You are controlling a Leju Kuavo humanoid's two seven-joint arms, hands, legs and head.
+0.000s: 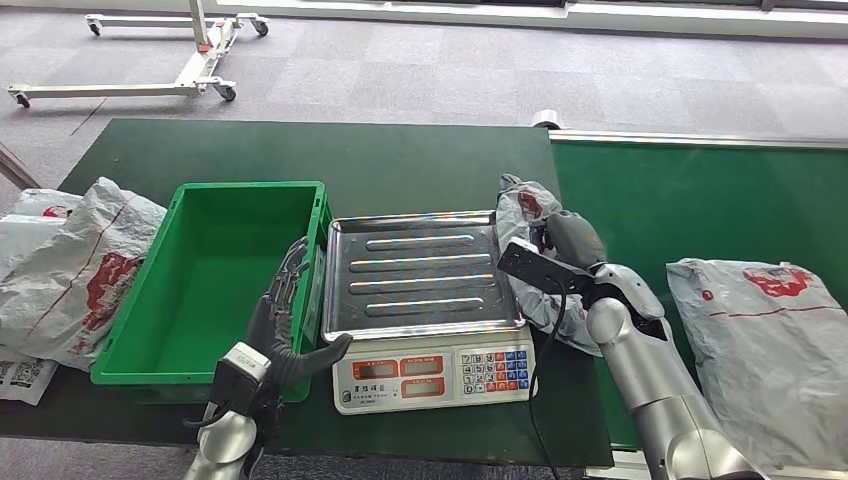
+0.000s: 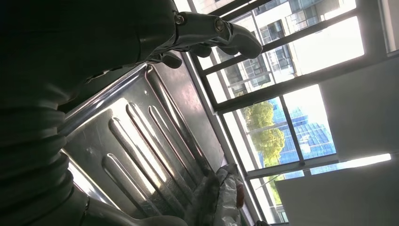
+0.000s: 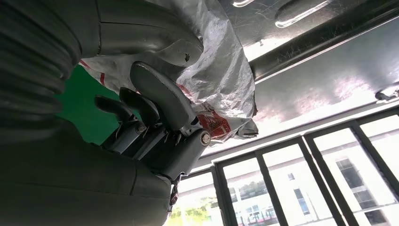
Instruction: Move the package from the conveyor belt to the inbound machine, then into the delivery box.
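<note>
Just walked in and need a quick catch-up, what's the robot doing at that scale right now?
The robot's right hand grips a crumpled grey package at the right edge of the scale's steel tray; the tray is bare. Its left hand hovers open between the green crate and the scale, holding nothing. Another grey package lies on the green conveyor belt, and more bags sit left of the crate.

I stand at a parcel-sorting station: green conveyor belt, weighing scale, green crate, mail bags, grey carpet.
</note>
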